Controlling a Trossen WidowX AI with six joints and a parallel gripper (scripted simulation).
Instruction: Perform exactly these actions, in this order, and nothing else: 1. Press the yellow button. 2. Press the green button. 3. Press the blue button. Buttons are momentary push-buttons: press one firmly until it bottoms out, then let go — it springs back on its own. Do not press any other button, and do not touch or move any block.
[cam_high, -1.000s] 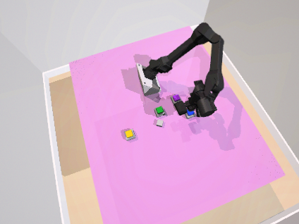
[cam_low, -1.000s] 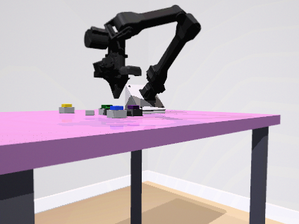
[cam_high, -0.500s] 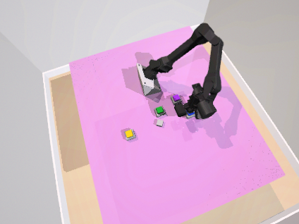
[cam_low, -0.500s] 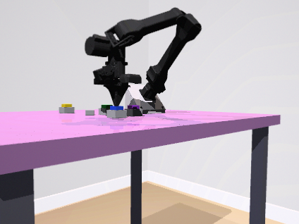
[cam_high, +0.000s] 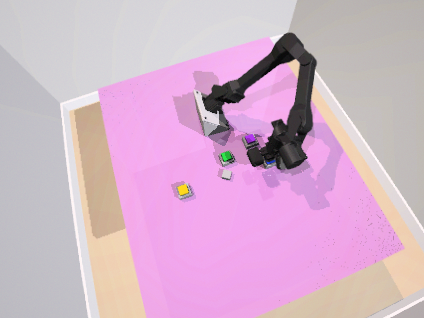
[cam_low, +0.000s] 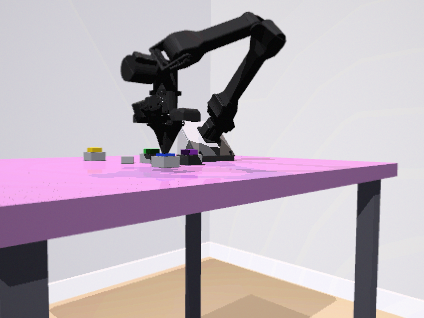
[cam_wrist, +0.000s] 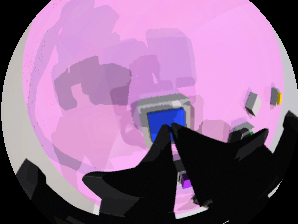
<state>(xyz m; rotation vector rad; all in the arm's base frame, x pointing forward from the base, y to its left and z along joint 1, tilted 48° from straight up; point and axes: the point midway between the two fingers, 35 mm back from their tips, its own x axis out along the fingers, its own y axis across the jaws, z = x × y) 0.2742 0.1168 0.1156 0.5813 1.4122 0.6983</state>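
The gripper (cam_low: 165, 152) (cam_wrist: 170, 126) is shut and empty, pointing down with its tips on the cap of the blue button (cam_high: 270, 162) (cam_low: 158, 155) (cam_wrist: 159, 119). The blue cap shows only as a thin strip above its grey base in the exterior view, lower than the other caps. The green button (cam_high: 226, 156) (cam_low: 150, 151) (cam_wrist: 251, 134) is partly hidden behind a finger in the wrist view. The yellow button (cam_high: 183, 190) (cam_low: 94, 150) (cam_wrist: 280, 98) stands apart, its cap raised.
The purple button (cam_high: 250, 139) (cam_low: 189, 152) (cam_wrist: 186, 181) stands close to the gripper, on the arm base's side. A small light grey block (cam_high: 226, 174) (cam_low: 127, 160) (cam_wrist: 252, 103) lies beside the green button. The arm's base (cam_high: 212, 120) stands behind the buttons.
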